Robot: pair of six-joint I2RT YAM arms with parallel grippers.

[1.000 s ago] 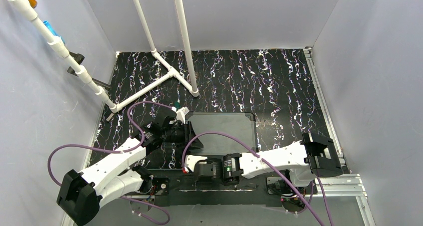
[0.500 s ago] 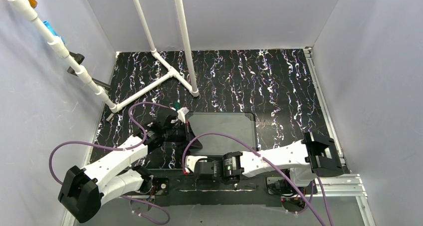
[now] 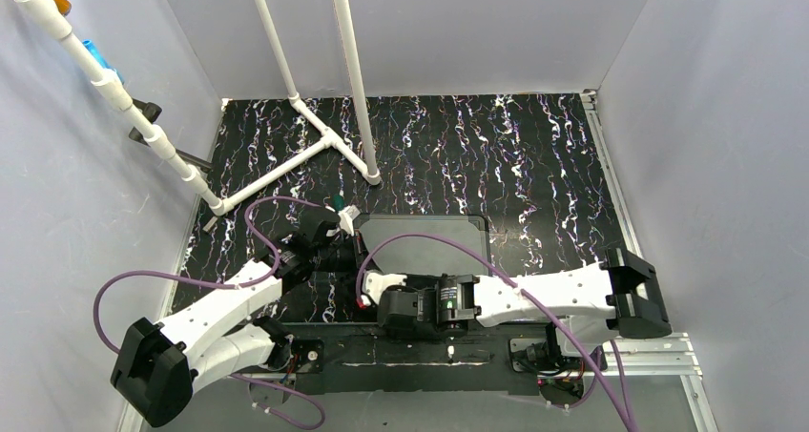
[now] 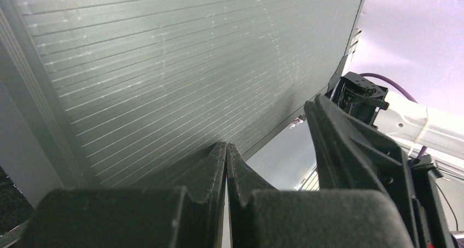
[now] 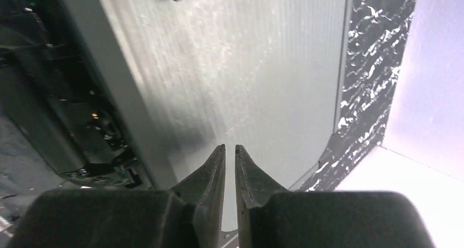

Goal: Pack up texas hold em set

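The left gripper [image 4: 226, 155] had its jaws clenched, the two dark fingertips meeting with nothing between them. In the left wrist view, they lay low in the frame against the ribbed grey face of the black hard case [image 3: 429, 246]. Whether they actually touched it could not be told. The right gripper [image 5: 230, 155] was all but clamped shut, with only a thin slit between its fingers, and it grasped nothing. In its own wrist view the same ribbed panel filled the frame above it.

From above, the case lay closed and flat just below the frame's centre. It was a dark rectangle with rounded corners and a dull grey top. The left gripper sat at its left edge and the right gripper at its lower left corner. The case rested on the black speckled table mat [image 3: 515, 155]. A white PVC pipe frame [image 3: 324, 141] stood apart at the upper left.
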